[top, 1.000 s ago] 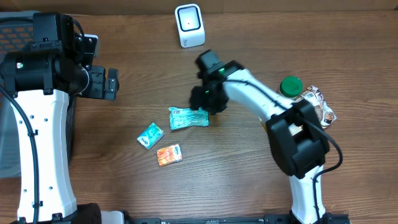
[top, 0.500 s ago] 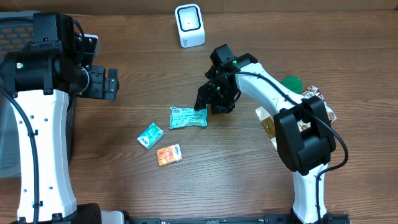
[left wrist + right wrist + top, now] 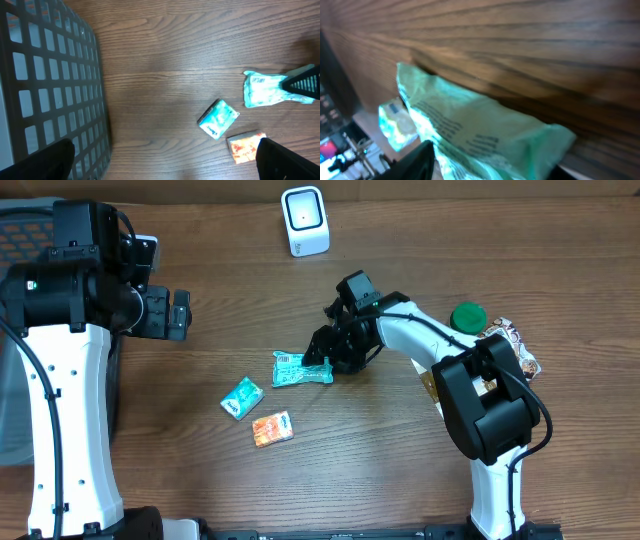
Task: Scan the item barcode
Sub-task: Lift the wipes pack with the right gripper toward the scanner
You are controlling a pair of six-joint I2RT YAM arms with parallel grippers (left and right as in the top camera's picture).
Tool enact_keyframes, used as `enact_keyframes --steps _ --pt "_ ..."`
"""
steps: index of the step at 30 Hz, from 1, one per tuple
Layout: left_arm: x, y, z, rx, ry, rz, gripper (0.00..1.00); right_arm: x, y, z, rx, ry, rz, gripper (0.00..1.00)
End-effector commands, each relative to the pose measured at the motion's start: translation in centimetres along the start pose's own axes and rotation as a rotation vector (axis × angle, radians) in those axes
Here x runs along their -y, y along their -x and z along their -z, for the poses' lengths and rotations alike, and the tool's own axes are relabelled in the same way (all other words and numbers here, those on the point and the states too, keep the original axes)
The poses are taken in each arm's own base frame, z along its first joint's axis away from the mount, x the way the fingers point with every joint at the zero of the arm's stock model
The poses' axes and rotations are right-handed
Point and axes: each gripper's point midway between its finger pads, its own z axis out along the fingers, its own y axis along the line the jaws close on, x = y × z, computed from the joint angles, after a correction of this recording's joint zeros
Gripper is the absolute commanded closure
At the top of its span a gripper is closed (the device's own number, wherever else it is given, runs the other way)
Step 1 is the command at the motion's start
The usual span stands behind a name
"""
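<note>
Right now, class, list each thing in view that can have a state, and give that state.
left gripper, open and empty
green packet, lying flat, not lifted
right gripper, at the green packet's end, grip unclear
teal packet, lying flat, untouched
orange packet, lying flat, untouched
scanner, upright, nothing in front of it

White-shelled arms (image 3: pixel 65 410) with black joint housings, thin black cables, black left claw (image 3: pixel 182 315) and right claw (image 3: pixel 322 362).
</note>
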Motion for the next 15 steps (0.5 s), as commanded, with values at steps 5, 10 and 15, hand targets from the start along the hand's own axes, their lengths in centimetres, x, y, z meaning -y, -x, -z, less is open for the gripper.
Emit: enact_keyframes --steps 5,10,15 --pt "0.0 0.2 0.1 0.005 0.003 -0.011 0.0 0.9 -1.5 -1.5 -0.022 -0.013 -0.033 0.73" --pt "0.0 0.2 0.1 0.005 0.003 -0.011 0.01 1.1 -1.3 -1.3 -0.018 -0.012 -0.038 0.88" --pt "0.0 0.2 0.1 0.005 0.003 -0.011 0.0 0.0 -0.6 0.1 -0.023 0.069 -0.004 0.91"
